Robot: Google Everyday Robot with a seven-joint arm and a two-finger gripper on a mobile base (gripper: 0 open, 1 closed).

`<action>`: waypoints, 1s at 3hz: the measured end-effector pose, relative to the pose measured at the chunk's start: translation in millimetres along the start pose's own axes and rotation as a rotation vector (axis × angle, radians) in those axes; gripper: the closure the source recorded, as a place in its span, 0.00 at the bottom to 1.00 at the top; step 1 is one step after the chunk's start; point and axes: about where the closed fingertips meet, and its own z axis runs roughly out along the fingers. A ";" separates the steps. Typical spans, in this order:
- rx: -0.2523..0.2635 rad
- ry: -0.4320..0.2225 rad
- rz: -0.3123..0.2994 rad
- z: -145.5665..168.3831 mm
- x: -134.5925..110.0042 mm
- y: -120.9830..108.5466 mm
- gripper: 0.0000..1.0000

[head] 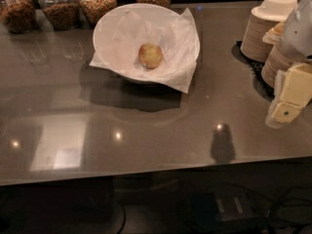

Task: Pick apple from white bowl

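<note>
The apple is small, yellowish-green with a reddish-brown blush, and lies alone near the middle of the white bowl. The bowl is wide and round, lined with crinkled white paper whose corners hang over its rim, and it stands at the back middle of the grey table. My gripper is at the right edge of the view, cream-coloured, hanging above the table's right side. It is well to the right of the bowl, nearer the front, and holds nothing that I can see.
Stacks of beige paper bowls stand on a black mat at the back right, just behind the gripper. Several glass jars of grains line the back left. The table's front edge runs across the lower part of the view.
</note>
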 end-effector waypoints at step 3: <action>0.036 -0.136 -0.017 8.3 -34.6 -21.2 0.00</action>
